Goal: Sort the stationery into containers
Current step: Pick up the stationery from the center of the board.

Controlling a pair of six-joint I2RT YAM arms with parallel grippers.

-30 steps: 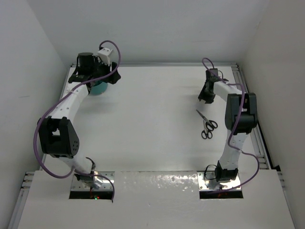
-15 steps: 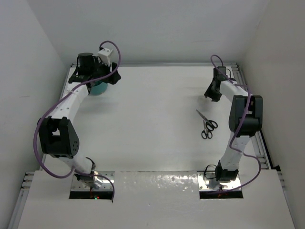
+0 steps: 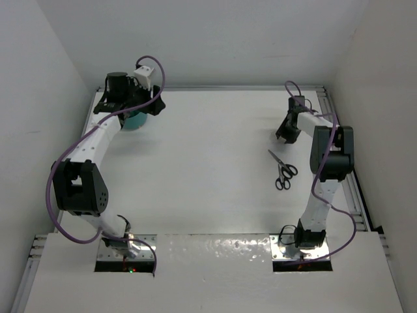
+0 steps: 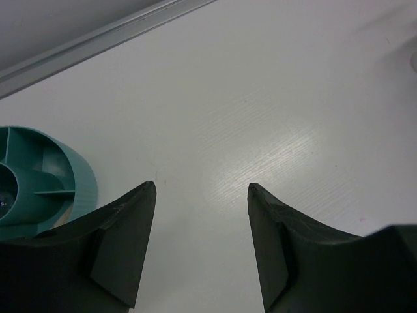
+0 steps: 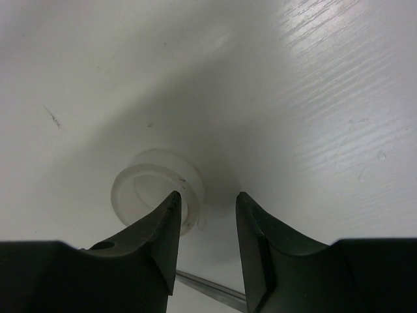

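The round teal tub (image 3: 135, 120) with inner dividers stands at the far left, mostly under my left arm; it shows at the left edge of the left wrist view (image 4: 39, 176). My left gripper (image 4: 202, 189) is open and empty just right of the tub. The white tape roll (image 5: 153, 186) lies flat under my right gripper (image 5: 206, 199), which is open, its left finger over the roll's right rim. Black-handled scissors (image 3: 283, 171) lie on the table near my right arm. My right gripper (image 3: 285, 134) is at the far right. Pens, bottle and eraser are out of view.
A metal rail (image 3: 326, 104) runs along the table's far and right edges, close to my right gripper. White walls enclose the table on the left, back and right.
My right gripper swung out toward the far right rail, then came back a little toward the left and nearer. The left arm and the scissors have not moved.
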